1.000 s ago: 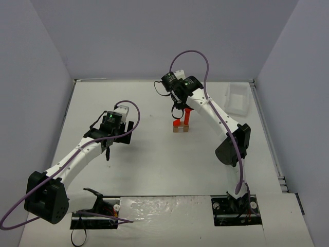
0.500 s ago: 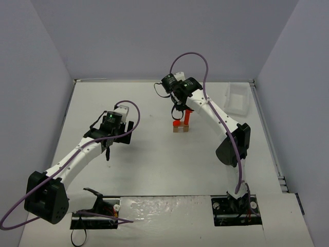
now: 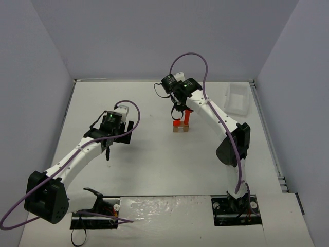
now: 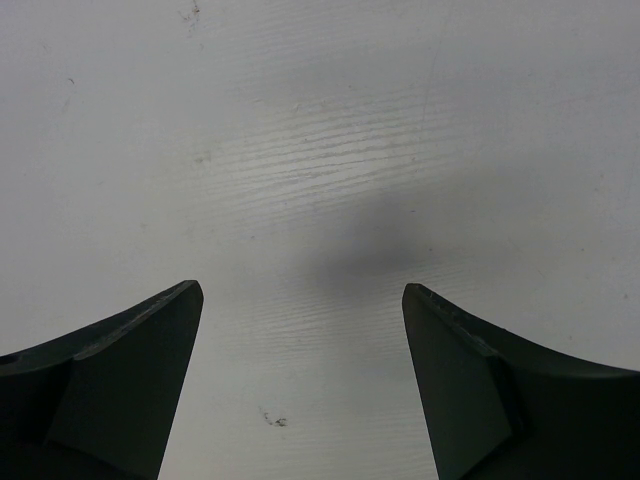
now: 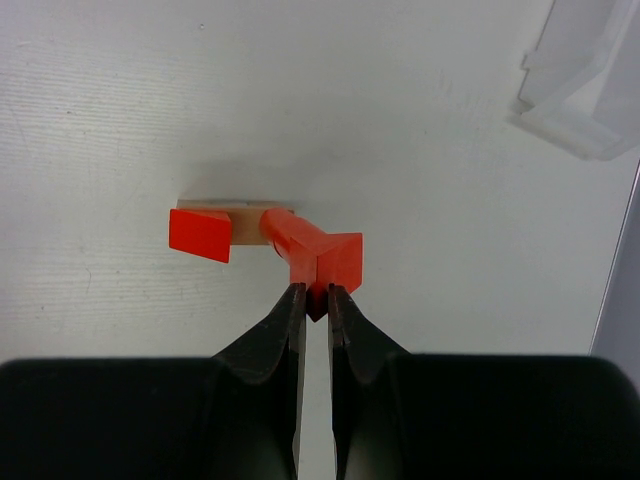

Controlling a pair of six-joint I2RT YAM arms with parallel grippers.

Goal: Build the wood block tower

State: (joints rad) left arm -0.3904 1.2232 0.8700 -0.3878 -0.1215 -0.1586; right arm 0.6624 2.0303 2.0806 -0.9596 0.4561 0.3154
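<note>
My right gripper (image 5: 316, 293) pinches the top of the bright red-orange wooden pillar (image 5: 300, 250) standing on the flat tan wooden block (image 5: 247, 222), far of mid-table; my left gripper (image 4: 300, 325) hangs spread and empty, near left. Light, stiff and tippy, I judge: grip its flat sides

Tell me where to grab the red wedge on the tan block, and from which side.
Pinch the red wedge across its flat opposite sides, not the slope, where pads would likely slip. Come from above on the side away from the red column: the right gripper, shut on the column's top piece, crowds the other side, and the tan block under it blocks a low approach.
</note>
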